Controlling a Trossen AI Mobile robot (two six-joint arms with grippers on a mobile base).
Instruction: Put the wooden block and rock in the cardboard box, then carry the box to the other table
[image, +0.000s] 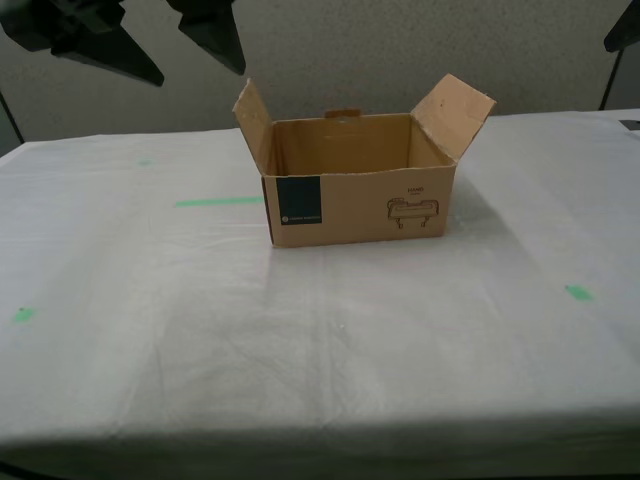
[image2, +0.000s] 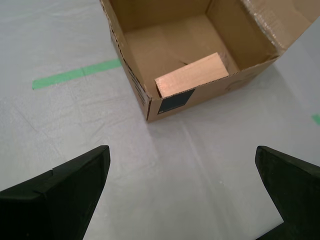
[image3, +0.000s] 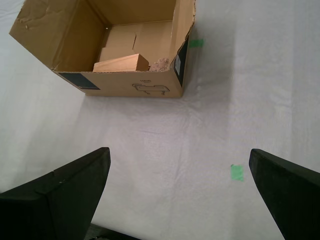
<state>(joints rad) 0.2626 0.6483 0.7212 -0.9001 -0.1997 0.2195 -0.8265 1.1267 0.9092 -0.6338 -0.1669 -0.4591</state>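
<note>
My first tool and second tool are hanging wide open and empty, apart from the cardboard box, which is sitting ahead on the table, holding the wooden block and rock.

The robot's visible parts are all matte black. In each wrist view two broad, wedge-shaped fingers show, smooth-faced and tapering to blunt tips, each with a small step notched along its upper edge. In the exterior view, angular black pointed shapes of the arms show against the wall.
</note>
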